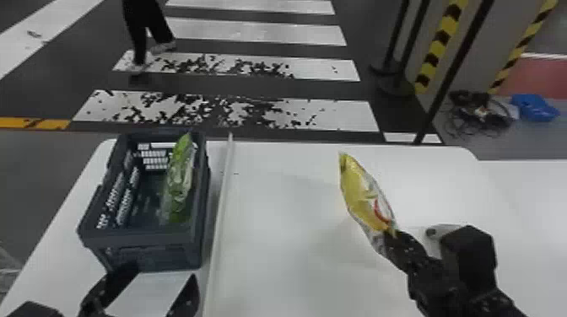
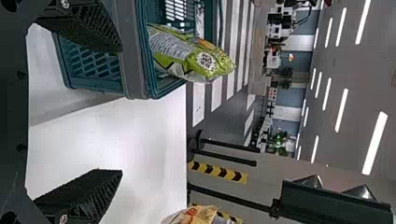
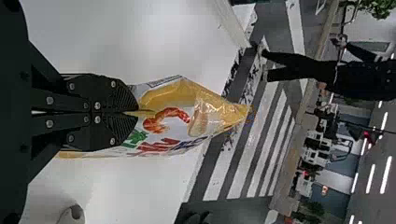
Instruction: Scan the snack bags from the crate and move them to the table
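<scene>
Crate [image 1: 139, 240], dark and open-topped, stands on the left part of the white table [image 1: 287, 253] in the head view. Inside it, against its right side, a green snack bag [image 1: 181, 177] stands on edge. A pale strip [image 1: 219, 210] runs from near to far on the table, just right of the crate. The left gripper [image 1: 161, 276] is at the near end of the crate, its two fingers spread with nothing between them; the green bag lies farther off, well apart from them. Over the right part of the table, the right gripper [image 1: 390, 240] pinches a yellow snack bag [image 1: 358, 189] by its near end, and the bag slants up and away from the fingertips, toward the far left. A pale rounded object [image 1: 441, 231] lies near this gripper.

In the left wrist view, the left gripper [image 2: 121, 112] has its fingers wide apart. The green bag is ahead of the fingertips, apart from both, with its top sticking out above the crate's rim. Part of the yellow bag shows at the view's edge.

In the right wrist view, the right gripper [image 3: 137, 112] has its fingers pressed together on a fold of the yellow bag, most of which extends beyond the fingertips, its red shrimp picture just ahead of them.
</scene>
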### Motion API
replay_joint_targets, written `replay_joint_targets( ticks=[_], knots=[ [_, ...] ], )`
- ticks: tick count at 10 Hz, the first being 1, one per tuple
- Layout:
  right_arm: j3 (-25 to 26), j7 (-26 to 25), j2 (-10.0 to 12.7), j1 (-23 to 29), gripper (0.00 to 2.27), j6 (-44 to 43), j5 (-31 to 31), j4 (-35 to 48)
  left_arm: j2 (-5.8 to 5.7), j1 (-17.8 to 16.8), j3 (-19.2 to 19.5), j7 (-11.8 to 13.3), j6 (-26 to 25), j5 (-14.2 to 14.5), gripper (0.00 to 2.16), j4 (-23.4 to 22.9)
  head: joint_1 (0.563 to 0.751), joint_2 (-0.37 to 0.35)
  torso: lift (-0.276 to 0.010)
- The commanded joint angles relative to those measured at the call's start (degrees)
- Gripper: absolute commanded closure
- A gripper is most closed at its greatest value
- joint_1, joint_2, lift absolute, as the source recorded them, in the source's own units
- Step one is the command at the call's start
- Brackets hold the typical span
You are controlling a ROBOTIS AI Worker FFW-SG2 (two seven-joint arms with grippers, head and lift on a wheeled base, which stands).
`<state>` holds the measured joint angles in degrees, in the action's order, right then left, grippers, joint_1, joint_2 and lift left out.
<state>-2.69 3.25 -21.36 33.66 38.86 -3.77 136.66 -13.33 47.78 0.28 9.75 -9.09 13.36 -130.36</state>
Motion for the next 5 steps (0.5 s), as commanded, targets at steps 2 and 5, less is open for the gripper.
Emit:
replay_joint_targets(
  ticks=[2,5],
  knots=[
    [6.38,2.64,5.02,0.36,2.25,11.9,-13.45,5.11,-0.03,0.74,-0.02,0.0,0.52,0.0,0.07,-0.69,0.695,-0.049,-0.095],
    [14.82,3.08,9.41,-0.52,2.25,20.34,-28.92,6.51,-0.03,1.53,-0.02,0.0,1.05,-0.35,0.07,-2.27,0.695,-0.03,-0.095]
  ],
)
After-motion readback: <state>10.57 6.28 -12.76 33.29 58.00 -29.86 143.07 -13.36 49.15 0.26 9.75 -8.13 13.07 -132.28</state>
